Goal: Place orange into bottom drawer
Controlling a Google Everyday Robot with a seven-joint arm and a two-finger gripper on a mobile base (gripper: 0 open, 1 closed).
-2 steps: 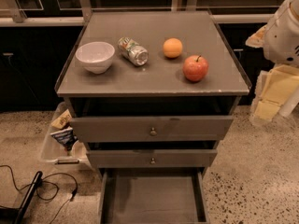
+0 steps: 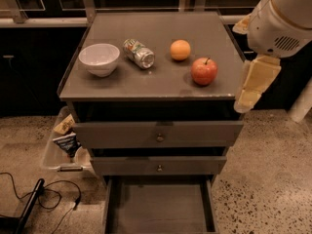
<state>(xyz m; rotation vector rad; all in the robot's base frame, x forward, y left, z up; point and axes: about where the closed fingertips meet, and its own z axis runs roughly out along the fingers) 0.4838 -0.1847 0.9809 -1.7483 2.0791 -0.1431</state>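
The orange point(image 2: 180, 49) sits on the grey cabinet top point(image 2: 146, 82), behind and left of a red apple point(image 2: 204, 71). The bottom drawer point(image 2: 158, 204) is pulled out below the two upper drawers; its grey floor is bare. My gripper point(image 2: 249, 97) hangs from the white arm point(image 2: 280, 21) at the cabinet's right edge. It is to the right of the apple, holds nothing, and is well apart from the orange.
A white bowl point(image 2: 99, 58) and a lying can point(image 2: 138, 53) are on the left of the cabinet top. A clear bin with snack packets point(image 2: 63, 140) stands on the floor to the left. Black cables point(image 2: 44, 194) lie at the lower left.
The arm and gripper have moved left, closer to the cabinet's right edge. The objects on top have not moved.
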